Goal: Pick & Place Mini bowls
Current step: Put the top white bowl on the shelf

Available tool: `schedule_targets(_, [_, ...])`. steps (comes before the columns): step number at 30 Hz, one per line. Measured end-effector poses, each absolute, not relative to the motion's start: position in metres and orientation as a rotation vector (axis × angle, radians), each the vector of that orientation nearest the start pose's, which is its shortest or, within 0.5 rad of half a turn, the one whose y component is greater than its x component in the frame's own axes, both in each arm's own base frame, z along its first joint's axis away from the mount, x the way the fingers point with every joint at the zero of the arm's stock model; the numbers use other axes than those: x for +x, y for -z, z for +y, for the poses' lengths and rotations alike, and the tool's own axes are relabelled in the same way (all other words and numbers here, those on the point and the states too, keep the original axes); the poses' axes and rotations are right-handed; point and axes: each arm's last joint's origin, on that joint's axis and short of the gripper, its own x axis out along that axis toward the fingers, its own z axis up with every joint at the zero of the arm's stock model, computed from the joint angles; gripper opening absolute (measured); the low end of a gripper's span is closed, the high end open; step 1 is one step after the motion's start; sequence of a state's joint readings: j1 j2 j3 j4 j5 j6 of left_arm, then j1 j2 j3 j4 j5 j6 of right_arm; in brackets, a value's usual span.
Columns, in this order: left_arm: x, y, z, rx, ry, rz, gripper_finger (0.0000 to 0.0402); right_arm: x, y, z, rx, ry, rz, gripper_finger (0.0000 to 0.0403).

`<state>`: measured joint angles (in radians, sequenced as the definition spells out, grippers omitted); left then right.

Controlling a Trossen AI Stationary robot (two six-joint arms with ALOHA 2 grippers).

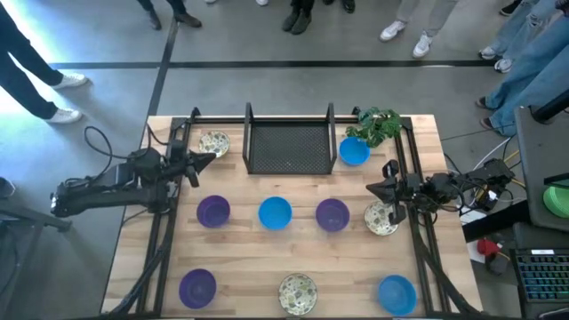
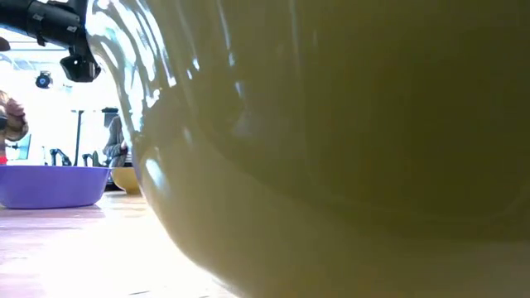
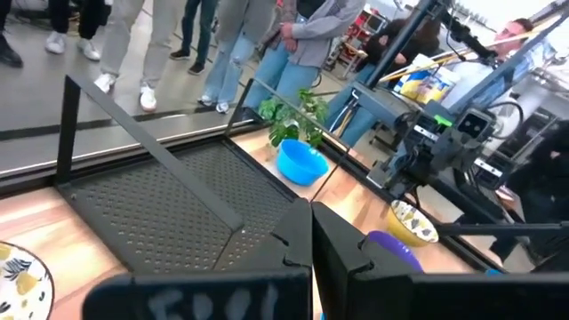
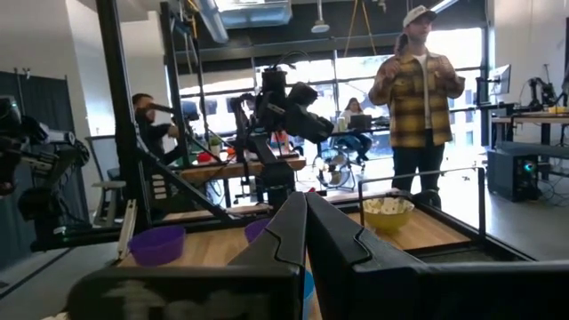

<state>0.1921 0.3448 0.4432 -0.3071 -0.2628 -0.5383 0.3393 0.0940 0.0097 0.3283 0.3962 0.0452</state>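
Observation:
Nine mini bowls rest on their bases on the wooden table. In the far row a cream speckled bowl [image 1: 213, 142] and a blue bowl [image 1: 354, 151] flank the black mesh tray [image 1: 289, 147]. The middle row holds a purple bowl [image 1: 213, 212], a blue one [image 1: 275, 213], a purple one [image 1: 332, 214] and a cream one [image 1: 382, 218]. The near row holds purple [image 1: 197, 286], cream [image 1: 298, 293] and blue [image 1: 396, 293]. My left gripper [image 1: 211, 159] [image 3: 311, 233] is shut, just beside the far-left cream bowl [image 3: 18, 276]. My right gripper [image 1: 372, 188] [image 4: 305, 213] is shut, just far of the right cream bowl.
A green leafy plant [image 1: 378, 124] stands at the far right corner beside the blue bowl [image 3: 300, 162]. Black frame rails [image 1: 413, 178] run along both table sides. The near cream bowl [image 2: 331, 165] fills most of the low view. People stand beyond the far edge.

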Motion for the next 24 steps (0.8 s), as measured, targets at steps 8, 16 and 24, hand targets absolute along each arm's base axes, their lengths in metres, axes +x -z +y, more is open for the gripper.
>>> schedule_targets(8, [0.111,-0.261,0.03,-0.518,-0.57,0.278,0.0,0.096,-0.19,0.022,0.138,0.05,-0.229,0.0008])
schedule_targets(16, [0.127,-0.279,0.035,-0.595,-0.688,0.51,0.0,0.096,-0.19,0.022,0.14,0.05,-0.229,0.0008])
schedule_targets(24, [0.142,-0.281,0.046,-0.703,-0.865,0.644,0.0,0.096,-0.19,0.022,0.141,0.048,-0.23,0.0008])
